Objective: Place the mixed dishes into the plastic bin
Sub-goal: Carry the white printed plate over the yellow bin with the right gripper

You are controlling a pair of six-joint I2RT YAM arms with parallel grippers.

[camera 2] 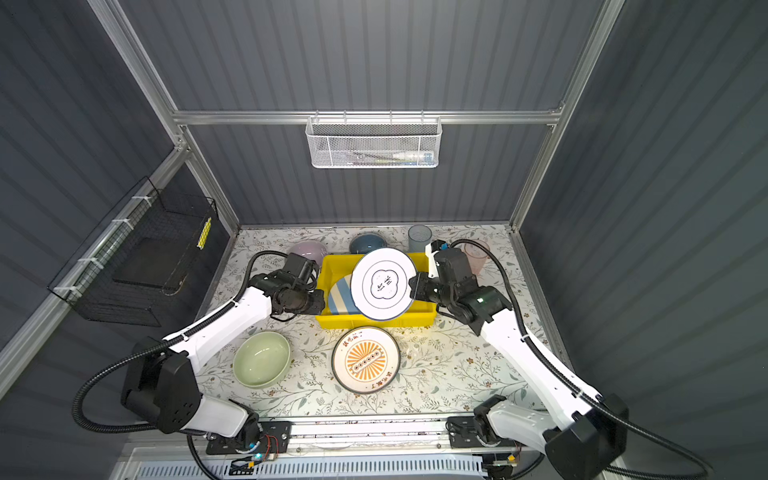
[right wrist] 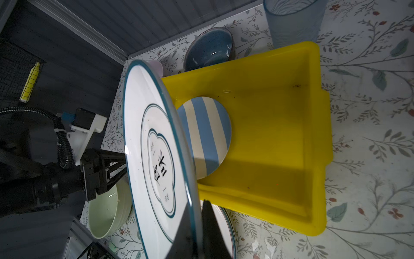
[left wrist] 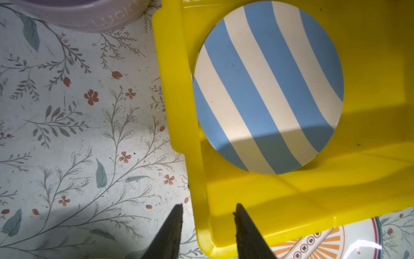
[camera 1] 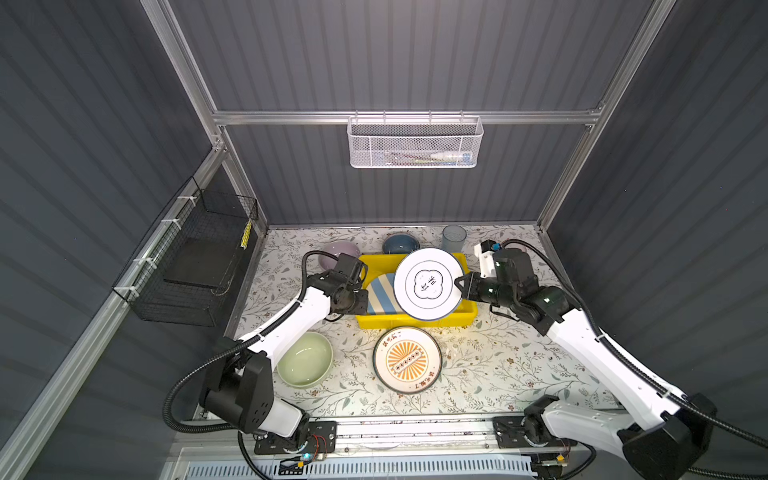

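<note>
Found white dark-rimmed plate (camera 1: 428, 284) pinched at its rim in clenched right gripper (camera 1: 460, 286), tilted above yellow bin (camera 1: 415, 322); judged it stiff, slick, breakable; noted left gripper (left wrist: 207, 207) parted, empty, astride bin's wall.

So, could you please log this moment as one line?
right gripper: shut on white plate, over yellow bin | left gripper: open, by bin rim | striped plate: in bin

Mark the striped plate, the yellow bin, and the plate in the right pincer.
striped plate (left wrist: 266, 89): left wrist view, plate centre.
yellow bin (camera 1: 374, 321): in a top view, front wall.
white dark-rimmed plate (camera 1: 428, 284): in a top view, centre motif.
</note>
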